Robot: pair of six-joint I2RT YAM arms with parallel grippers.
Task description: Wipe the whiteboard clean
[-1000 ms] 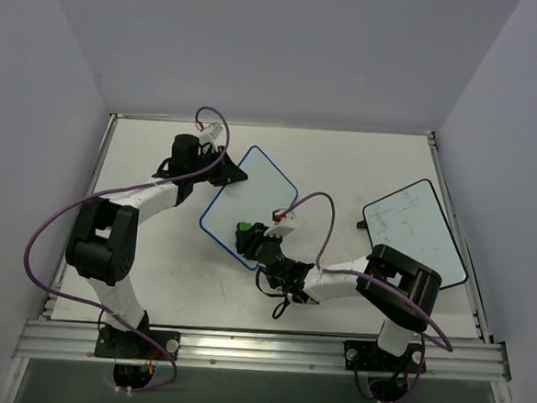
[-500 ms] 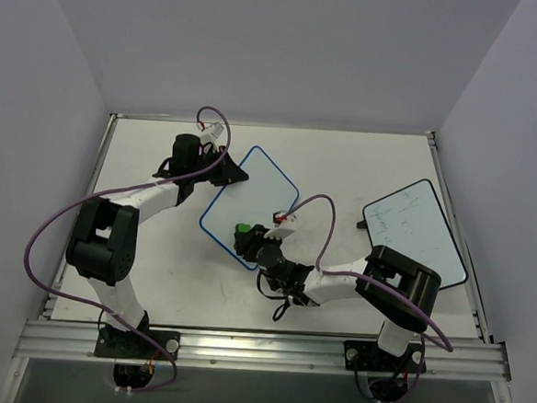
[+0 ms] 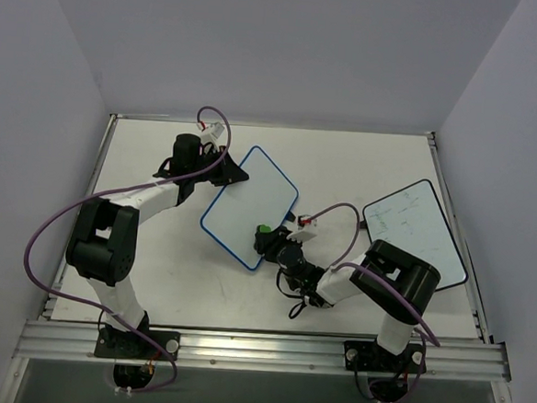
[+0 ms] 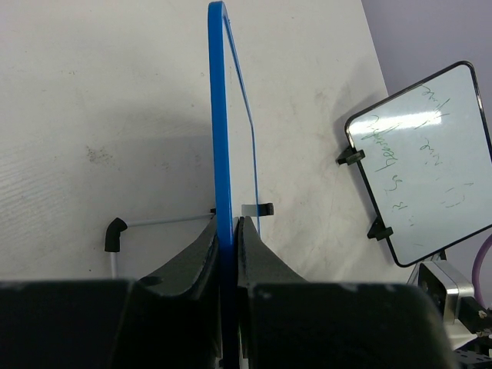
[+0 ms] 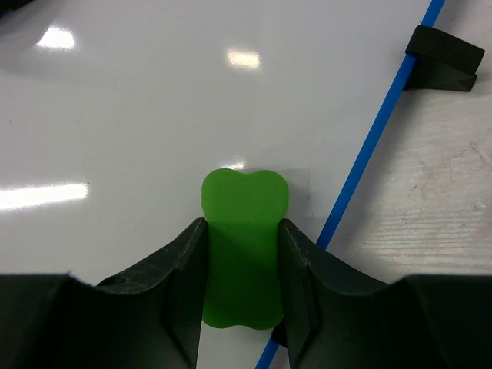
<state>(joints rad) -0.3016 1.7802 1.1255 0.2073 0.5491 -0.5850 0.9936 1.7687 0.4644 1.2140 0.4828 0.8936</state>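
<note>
- The whiteboard (image 3: 248, 205) sits in the middle of the table (image 3: 345, 161), and its face looks basically clean, no writing visible.
- The left gripper (image 4: 227, 231) pinches its blue rim, jaws narrow.
- The right gripper (image 5: 242, 231) clamps a green eraser (image 5: 242, 246) flat on the face near the edge.
- Probably just a last pass left.

White table (image 3: 363, 162) carries the whiteboard (image 3: 250, 205) and a black-framed board (image 3: 414, 230)

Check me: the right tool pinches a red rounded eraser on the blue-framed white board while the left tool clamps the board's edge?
Nearly: the rounded eraser is green, not red, as the right wrist view shows. The right tool does pinch it on the blue-framed white board, and the left tool clamps the board's edge.
</note>
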